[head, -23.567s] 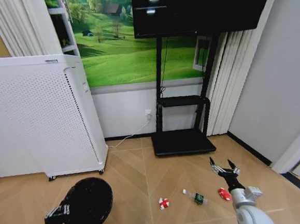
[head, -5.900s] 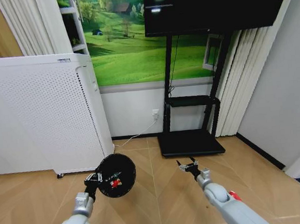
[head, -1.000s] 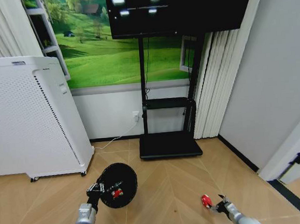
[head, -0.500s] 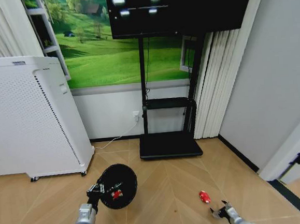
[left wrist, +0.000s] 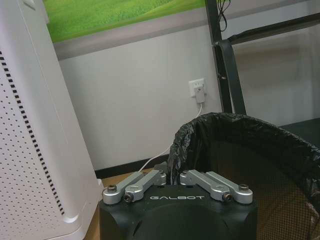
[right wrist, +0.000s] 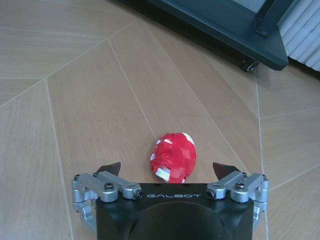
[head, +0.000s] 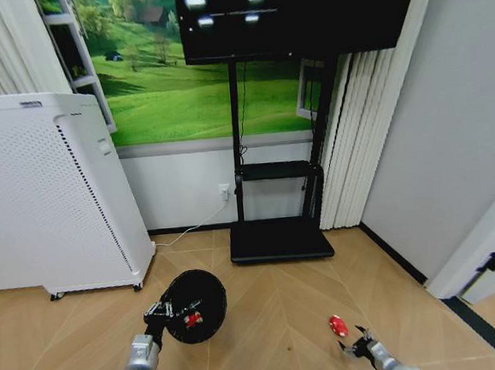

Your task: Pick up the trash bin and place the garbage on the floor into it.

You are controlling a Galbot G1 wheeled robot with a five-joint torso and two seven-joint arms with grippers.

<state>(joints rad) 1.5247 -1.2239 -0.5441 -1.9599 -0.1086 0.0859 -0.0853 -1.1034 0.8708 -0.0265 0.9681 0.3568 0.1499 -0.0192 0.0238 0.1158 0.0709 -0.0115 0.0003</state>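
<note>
Hovering low over the wood floor (right wrist: 75,100), right gripper (right wrist: 167,170) spread wide, crumpled red piece (right wrist: 172,156) lying just beyond its fingertips. Left gripper (left wrist: 170,176) clamped on rim of trash bin (head: 193,306), held near white cabinet (head: 42,192).

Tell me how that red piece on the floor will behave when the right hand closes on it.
The red piece looks like crumpled wrapper with white patches, so it is probably light and will likely squash rather than resist. Its rounded lump shape may let it skid or roll on the smooth wood floor if nudged. The open right hand is lined up just short of it, so a centred pinch should hold.
</note>
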